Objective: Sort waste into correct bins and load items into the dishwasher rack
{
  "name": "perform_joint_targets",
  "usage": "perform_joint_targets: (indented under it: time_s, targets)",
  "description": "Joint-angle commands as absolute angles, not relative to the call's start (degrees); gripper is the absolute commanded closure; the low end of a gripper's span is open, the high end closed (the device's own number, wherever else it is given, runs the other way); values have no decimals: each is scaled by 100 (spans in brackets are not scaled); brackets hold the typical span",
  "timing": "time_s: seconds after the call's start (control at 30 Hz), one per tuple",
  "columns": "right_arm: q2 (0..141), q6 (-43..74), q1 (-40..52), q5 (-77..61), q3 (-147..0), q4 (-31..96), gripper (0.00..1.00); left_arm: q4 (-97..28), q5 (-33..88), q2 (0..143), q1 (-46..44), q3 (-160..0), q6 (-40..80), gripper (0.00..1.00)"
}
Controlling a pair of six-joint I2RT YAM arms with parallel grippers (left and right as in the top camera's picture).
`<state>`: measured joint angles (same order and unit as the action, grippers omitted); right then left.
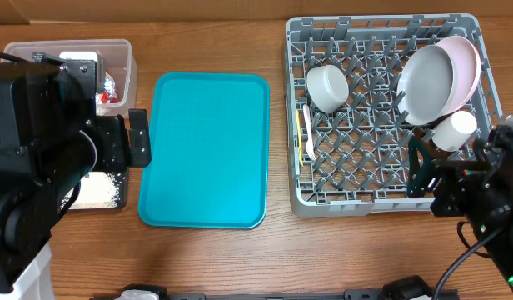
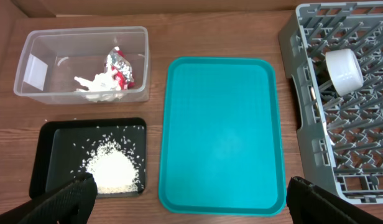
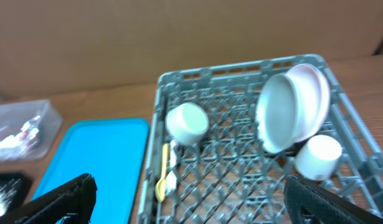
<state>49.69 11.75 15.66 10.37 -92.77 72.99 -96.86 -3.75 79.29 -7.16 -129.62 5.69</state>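
Your left gripper (image 2: 191,202) and right gripper (image 3: 188,202) gape wide, both empty. Plate (image 1: 470,60), dish (image 1: 427,83) and cup (image 1: 454,131) sit in the rack (image 1: 365,202). The foil wrapper (image 2: 114,62) is in the clear tub (image 2: 86,31) and the rice (image 2: 110,171) in the black tray (image 2: 42,162). The tub's sticker (image 2: 35,70) is unreadable.

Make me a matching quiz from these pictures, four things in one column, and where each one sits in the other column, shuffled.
Things
1. rice heap
2. silver foil wrapper
3. yellow spoon
4. white cup

Places
A. in the clear tub
B. in the dishwasher rack, right beside the grey dish
C. in the black tray
D. in the rack, along the wall nearest the teal tray

Pairs: 1-C, 2-A, 3-D, 4-B
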Motion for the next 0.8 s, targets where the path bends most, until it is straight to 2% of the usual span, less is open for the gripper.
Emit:
perform_joint_targets:
  time_s: [0.0,0.23,0.37,0.77]
  targets:
    - [4794,1037,1295,1347,-8910,6796,0,-9677,-447,7990,-753,-12927,644,0]
    - [3730,1041,657,932,-6484,4333,0,-9677,-447,8020,-753,-12927,644,0]
    - [2733,1044,558,740,-4943,3413,0,-9677,-447,8025,-753,-12927,644,0]
    - [746,1066,211,23,-1979,2580,0,-9677,-447,8025,-753,-12927,644,0]
